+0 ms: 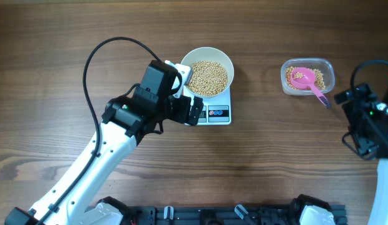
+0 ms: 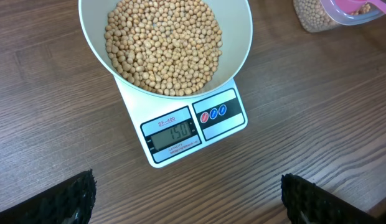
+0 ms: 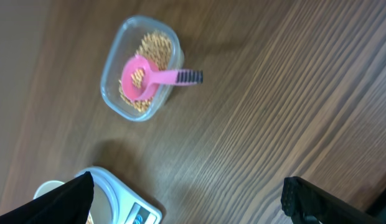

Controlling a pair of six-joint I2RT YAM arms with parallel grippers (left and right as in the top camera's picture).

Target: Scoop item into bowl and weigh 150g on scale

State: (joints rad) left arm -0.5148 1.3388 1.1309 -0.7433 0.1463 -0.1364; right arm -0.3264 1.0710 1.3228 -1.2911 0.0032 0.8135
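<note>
The left hand (image 2: 190, 202), wide open and empty, hovers just beside the scale (image 2: 180, 134), where beans (image 2: 165, 43) fill the white bowl (image 2: 240, 37). Well apart on the surface (image 1: 256, 162), a clear tub (image 1: 328, 78) holds a pink scoop (image 1: 303, 77). The right hand (image 3: 190, 202) gapes empty nearby.

White bowl (image 2: 241, 43), upright, filled with tan beans (image 2: 165, 43), seated on white square scale (image 2: 227, 127); display (image 2: 175, 132) showing digits.
</note>
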